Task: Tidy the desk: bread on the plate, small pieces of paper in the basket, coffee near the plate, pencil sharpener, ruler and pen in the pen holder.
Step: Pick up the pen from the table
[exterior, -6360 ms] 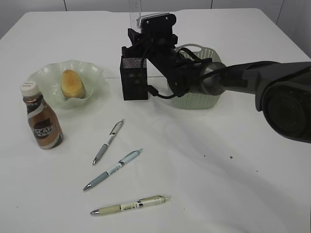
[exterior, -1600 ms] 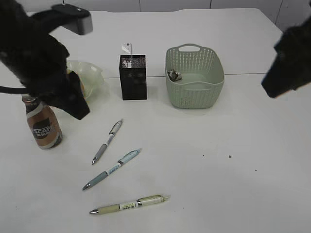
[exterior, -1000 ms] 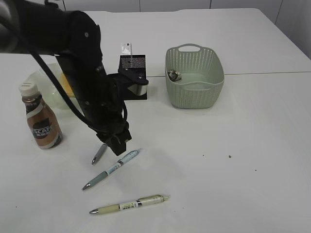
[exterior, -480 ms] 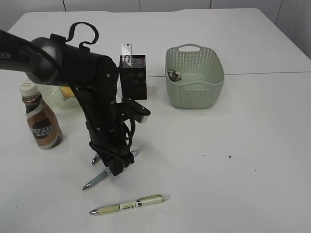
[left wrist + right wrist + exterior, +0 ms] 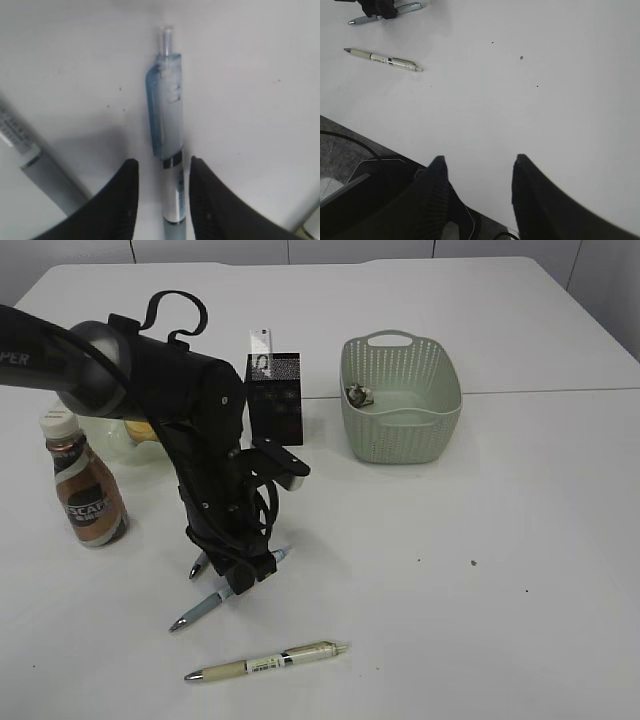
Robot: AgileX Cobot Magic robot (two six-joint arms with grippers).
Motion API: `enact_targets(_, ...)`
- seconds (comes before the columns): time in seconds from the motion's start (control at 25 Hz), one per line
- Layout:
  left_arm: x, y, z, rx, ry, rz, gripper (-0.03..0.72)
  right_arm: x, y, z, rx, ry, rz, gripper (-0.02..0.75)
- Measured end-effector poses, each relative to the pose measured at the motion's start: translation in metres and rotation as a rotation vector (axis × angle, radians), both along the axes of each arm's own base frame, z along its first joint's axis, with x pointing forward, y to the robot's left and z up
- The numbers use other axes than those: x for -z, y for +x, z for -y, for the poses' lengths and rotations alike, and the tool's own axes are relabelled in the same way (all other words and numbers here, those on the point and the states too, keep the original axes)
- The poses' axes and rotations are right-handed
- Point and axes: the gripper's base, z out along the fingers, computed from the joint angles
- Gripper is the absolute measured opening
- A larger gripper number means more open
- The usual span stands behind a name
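My left gripper [image 5: 245, 575] [image 5: 162, 169] is down at the desk [image 5: 480, 540] and stands open astride a light-blue pen [image 5: 167, 115] [image 5: 195, 616], with a gap on its left side. A grey pen [image 5: 45, 170] [image 5: 197, 565] lies just beside it, and a pale green pen [image 5: 268, 661] [image 5: 382, 58] nearer the front. The black pen holder [image 5: 277, 405] has the ruler [image 5: 260, 344] standing in it. Bread [image 5: 140, 428] on the plate [image 5: 100, 430] shows partly behind the arm, next to the coffee [image 5: 85, 490]. My right gripper [image 5: 480, 160] hangs open and empty. The pencil sharpener is out of view.
The green basket [image 5: 400, 435] stands right of the pen holder with a small crumpled thing [image 5: 359, 394] inside. My left arm [image 5: 190, 410] covers much of the left middle. The right gripper is above the desk's front edge [image 5: 350, 131].
Over the last second my left arm swung down and toward the front, setting its jaws astride the light-blue pen. It has hardly moved in the last half second. No pen has shifted.
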Motion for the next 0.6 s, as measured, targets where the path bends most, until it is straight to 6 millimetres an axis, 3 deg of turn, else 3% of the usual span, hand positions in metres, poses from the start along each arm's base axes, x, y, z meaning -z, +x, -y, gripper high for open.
enact_targets(0.44, 0.007, 0.0001, -0.0001, 0.001, 0.011, -0.014, 0.254, 0.0, 0.0, 0.0, -0.001, -0.001, 0.0, 0.313)
enact_targets(0.6, 0.0073, 0.0006, 0.0, 0.0, 0.012, -0.013, 0.175, 0.0, 0.0, 0.0001, -0.001, -0.001, 0.001, 0.313)
